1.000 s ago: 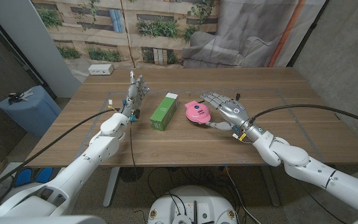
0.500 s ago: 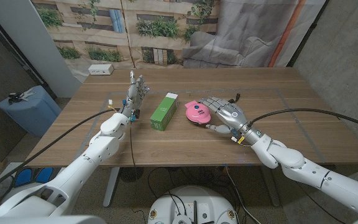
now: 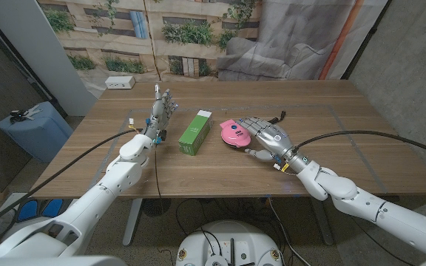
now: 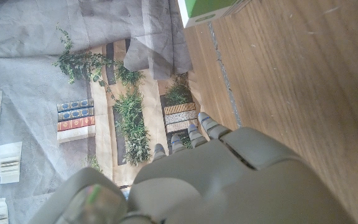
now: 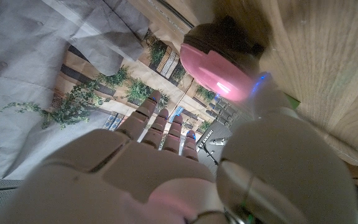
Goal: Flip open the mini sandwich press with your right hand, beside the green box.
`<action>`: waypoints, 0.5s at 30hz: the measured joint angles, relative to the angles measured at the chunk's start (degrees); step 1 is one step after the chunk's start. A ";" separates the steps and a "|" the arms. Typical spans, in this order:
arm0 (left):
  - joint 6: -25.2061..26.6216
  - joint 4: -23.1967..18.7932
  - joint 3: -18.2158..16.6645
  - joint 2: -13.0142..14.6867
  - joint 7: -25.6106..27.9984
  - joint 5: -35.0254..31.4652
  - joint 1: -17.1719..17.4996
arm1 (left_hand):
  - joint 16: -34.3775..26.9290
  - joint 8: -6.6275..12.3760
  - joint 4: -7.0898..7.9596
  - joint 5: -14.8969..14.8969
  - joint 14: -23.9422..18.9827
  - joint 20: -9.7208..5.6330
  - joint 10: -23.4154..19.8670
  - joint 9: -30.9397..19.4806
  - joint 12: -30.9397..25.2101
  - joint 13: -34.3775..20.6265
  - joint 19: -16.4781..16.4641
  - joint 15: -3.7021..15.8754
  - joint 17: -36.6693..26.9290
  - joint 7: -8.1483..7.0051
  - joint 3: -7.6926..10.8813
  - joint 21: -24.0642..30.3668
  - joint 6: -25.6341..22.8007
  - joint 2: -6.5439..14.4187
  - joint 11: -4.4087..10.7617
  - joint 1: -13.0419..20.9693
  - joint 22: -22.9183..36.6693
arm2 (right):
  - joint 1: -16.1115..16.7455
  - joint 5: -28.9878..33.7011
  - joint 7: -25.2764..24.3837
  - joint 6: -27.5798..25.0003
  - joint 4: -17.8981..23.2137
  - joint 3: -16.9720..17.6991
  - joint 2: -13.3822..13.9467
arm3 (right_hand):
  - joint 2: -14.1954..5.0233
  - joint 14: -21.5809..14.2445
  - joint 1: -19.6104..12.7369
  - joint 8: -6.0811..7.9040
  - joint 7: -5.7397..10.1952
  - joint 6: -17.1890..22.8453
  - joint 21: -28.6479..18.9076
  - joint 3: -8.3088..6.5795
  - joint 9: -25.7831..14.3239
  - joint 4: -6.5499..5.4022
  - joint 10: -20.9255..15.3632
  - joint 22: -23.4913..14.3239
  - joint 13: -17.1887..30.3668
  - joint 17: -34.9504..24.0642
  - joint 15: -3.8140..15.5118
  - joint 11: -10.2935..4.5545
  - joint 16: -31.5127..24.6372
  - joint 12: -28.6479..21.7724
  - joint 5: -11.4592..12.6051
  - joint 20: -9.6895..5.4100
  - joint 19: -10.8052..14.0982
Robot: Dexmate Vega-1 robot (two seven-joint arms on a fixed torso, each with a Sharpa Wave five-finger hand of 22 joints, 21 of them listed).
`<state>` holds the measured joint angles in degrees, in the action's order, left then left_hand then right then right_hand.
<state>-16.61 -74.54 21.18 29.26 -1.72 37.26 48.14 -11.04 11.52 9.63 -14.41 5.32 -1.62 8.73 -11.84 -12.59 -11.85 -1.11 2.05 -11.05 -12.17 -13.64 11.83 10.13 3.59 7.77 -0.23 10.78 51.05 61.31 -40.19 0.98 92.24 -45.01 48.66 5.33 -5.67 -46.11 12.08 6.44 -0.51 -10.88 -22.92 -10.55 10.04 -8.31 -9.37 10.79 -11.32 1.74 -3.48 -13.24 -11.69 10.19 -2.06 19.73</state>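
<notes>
The pink mini sandwich press (image 3: 234, 134) lies closed on the wooden table (image 3: 220, 174), just right of the green box (image 3: 195, 131). My right hand (image 3: 265, 137) is right beside the press, fingers (image 3: 248, 123) spread and reaching to its right edge, holding nothing. In the right wrist view the press (image 5: 218, 72) lies just past my right hand (image 5: 143, 163), with the thumb (image 5: 273, 109) close under its rim. My left hand (image 3: 162, 111) stands upright left of the box, fingers apart and empty. The left wrist view has the box's corner (image 4: 207, 9) beyond the left hand (image 4: 229, 177).
A black cable (image 3: 279, 117) lies on the table behind my right hand. A white power strip (image 3: 120, 82) sits at the far left corner. A blue bin (image 3: 37, 130) stands on the floor left of the table. Bare wood stretches to the right.
My right hand has moved down a little, closing on the press's right side. The left hand, box and press have not moved.
</notes>
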 measured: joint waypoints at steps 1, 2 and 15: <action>0.00 0.00 0.00 0.00 0.00 0.00 0.00 | 0.00 0.00 0.00 0.00 0.00 0.00 0.00 0.00 0.00 0.00 0.00 0.00 0.00 0.00 0.00 0.00 0.00 0.00 0.00 0.00 0.00 | -0.13 0.00 0.00 0.00 -0.23 -0.15 -0.08 | 0.00 0.00 -0.01 0.00 0.00 0.00 0.00 0.00 0.00 0.00 0.00 0.00 0.00 0.00 0.00 0.00 0.00 0.00 0.00 -0.19 0.19; 0.00 0.00 0.00 0.00 0.00 0.00 0.00 | 0.00 0.00 0.00 0.00 0.00 0.00 0.00 0.00 0.00 0.00 0.00 0.00 0.00 0.00 0.00 0.00 0.00 0.00 0.00 0.00 0.00 | -0.39 0.07 -0.27 -0.01 -0.70 -0.42 -0.23 | 0.00 -0.14 -0.02 0.00 0.00 0.00 0.00 0.00 0.00 0.00 -0.10 0.00 0.00 0.00 0.14 -0.10 0.00 0.00 0.00 -0.35 0.35; -0.01 0.00 0.00 -0.01 0.01 -0.01 0.03 | 0.00 0.00 0.00 0.00 0.00 0.00 0.00 0.00 0.00 0.00 0.00 0.00 0.00 0.00 0.00 0.00 0.00 0.00 0.00 0.00 0.00 | -2.66 0.52 -2.88 -0.03 -3.80 -2.73 -1.53 | -0.66 -3.02 -3.39 1.11 2.03 3.50 -0.44 -0.17 0.01 0.14 -2.75 0.00 0.16 0.00 0.28 -1.50 -0.71 0.00 0.00 -0.40 3.27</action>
<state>-16.62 -74.54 21.18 29.25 -1.72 37.25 48.17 -11.04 11.52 9.63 -14.41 5.33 -1.62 8.73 -11.84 -12.59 -11.85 -1.11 2.06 -11.05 -12.17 -13.64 11.83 10.13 3.59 7.77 -0.23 10.78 48.40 61.84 -43.06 0.94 88.44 -47.73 47.13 4.67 -8.69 -49.50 13.19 8.47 2.99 -11.31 -23.09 -10.54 10.19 -11.06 -9.37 10.96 -11.32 2.02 -4.98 -13.96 -11.69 10.19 -2.46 22.99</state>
